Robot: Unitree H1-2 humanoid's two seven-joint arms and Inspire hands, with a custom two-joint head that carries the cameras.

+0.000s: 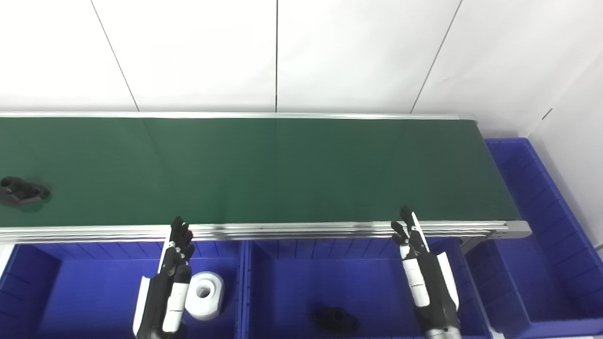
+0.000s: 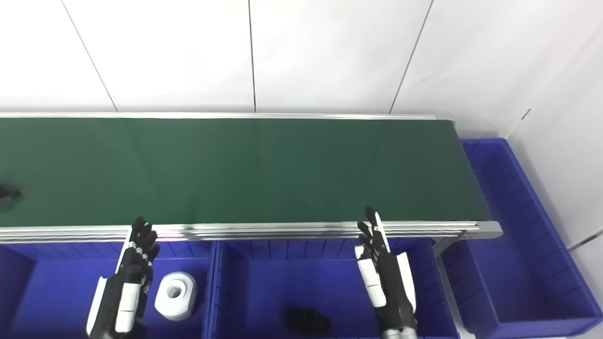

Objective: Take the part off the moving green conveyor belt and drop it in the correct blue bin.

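A dark part (image 1: 21, 191) lies on the green conveyor belt (image 1: 264, 169) at its far left edge; the right eye view shows only a sliver of that part (image 2: 7, 192). My left hand (image 1: 172, 278) hovers over the left blue bin (image 1: 37, 301), fingers stretched out toward the belt's near rail and holding nothing. Over the middle blue bin (image 1: 282, 282) my right hand (image 1: 419, 268) is likewise open, with its fingertips at the rail. Both hands are far from the dark part.
A white ring-shaped part (image 1: 204, 295) lies in the left bin beside my left hand. A black part (image 1: 335, 320) rests in the middle bin. A third blue bin (image 1: 541, 226) stands past the belt's right end. A white wall rises behind the belt.
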